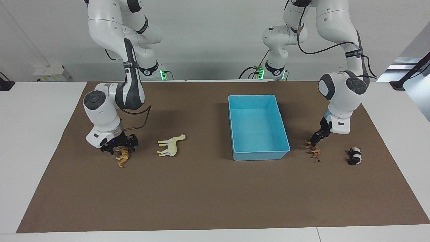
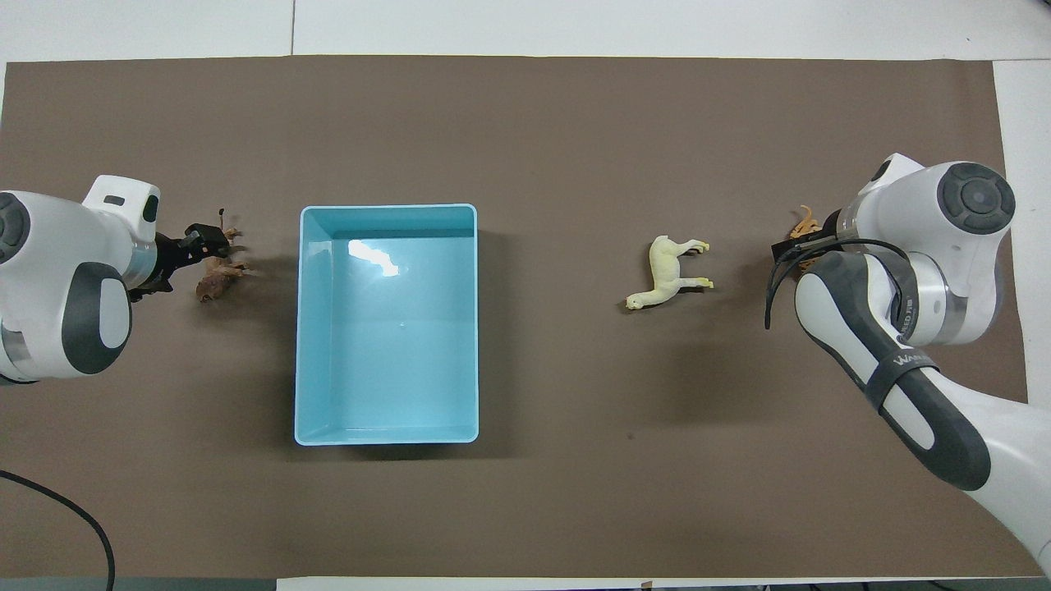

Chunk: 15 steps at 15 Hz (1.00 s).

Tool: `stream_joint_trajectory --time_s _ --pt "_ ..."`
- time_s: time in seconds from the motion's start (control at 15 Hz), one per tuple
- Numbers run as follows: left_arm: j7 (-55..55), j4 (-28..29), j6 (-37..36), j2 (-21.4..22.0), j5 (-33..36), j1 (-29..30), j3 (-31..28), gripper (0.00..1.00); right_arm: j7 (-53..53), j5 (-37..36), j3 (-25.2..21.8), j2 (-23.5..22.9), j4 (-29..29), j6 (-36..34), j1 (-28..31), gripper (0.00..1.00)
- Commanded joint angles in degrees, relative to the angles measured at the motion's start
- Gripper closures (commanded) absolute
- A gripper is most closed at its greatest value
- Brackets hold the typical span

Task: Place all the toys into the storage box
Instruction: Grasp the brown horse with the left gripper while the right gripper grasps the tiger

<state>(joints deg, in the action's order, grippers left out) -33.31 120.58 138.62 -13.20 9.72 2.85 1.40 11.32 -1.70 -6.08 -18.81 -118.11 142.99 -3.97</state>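
Note:
The orange striped tiger (image 1: 122,158) lies on its side toward the right arm's end of the mat. My right gripper (image 1: 121,145) is low over its upper end, fingers apart on either side. In the overhead view my right arm covers most of the tiger (image 2: 803,223). The cream long-necked animal (image 1: 171,146) (image 2: 667,272) lies between the tiger and the light blue storage box (image 1: 260,155) (image 2: 298,328), which holds nothing. Beside the box toward the left arm's end lies the brown lion (image 1: 315,152) (image 2: 218,279), with my left gripper (image 1: 315,140) (image 2: 209,240) down at it, open. The panda (image 1: 354,155) lies past the lion.
A brown mat (image 1: 208,195) covers the white table (image 1: 30,141). A black cable (image 2: 57,513) crosses the mat's corner near the left arm's base. In the overhead view my left arm hides the panda.

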Motion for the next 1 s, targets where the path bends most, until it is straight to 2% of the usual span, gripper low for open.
stream_joint_trajectory --time_s 0.0,0.07,0.13,0.47,0.87,0.93 --pt "-1.58 0.71 1.13 0.2 1.88 -1.1 -0.61 0.0 0.81 0.38 0.37 0.09 -0.89 1.07 0.98 0.39" --pt "-1.5 0.71 1.13 0.28 1.88 -1.1 -0.61 0.0 0.46 0.55 0.37 0.09 -0.89 0.72 1.15 0.85" --pt "-1.5 0.45 0.69 0.2 1.88 -1.1 -0.61 0.0 -0.59 0.9 0.37 0.09 -0.89 0.36 1.24 1.0" --pt "0.52 0.62 1.83 -0.68 2.58 -1.1 -0.52 0.0 -0.78 1.17 0.37 0.88 2.0 -4.19 2.03 1.0" --pt "0.52 0.8 4.47 -2.26 2.58 -1.01 -0.52 0.0 -1.65 1.25 0.81 7.99 10.87 -22.1 0.81 1.0" --pt "0.52 0.8 4.56 -2.27 2.58 -1.01 -0.52 0.03 -4.44 1.95 1.68 8.7 13.32 -25.88 -0.24 1.0"
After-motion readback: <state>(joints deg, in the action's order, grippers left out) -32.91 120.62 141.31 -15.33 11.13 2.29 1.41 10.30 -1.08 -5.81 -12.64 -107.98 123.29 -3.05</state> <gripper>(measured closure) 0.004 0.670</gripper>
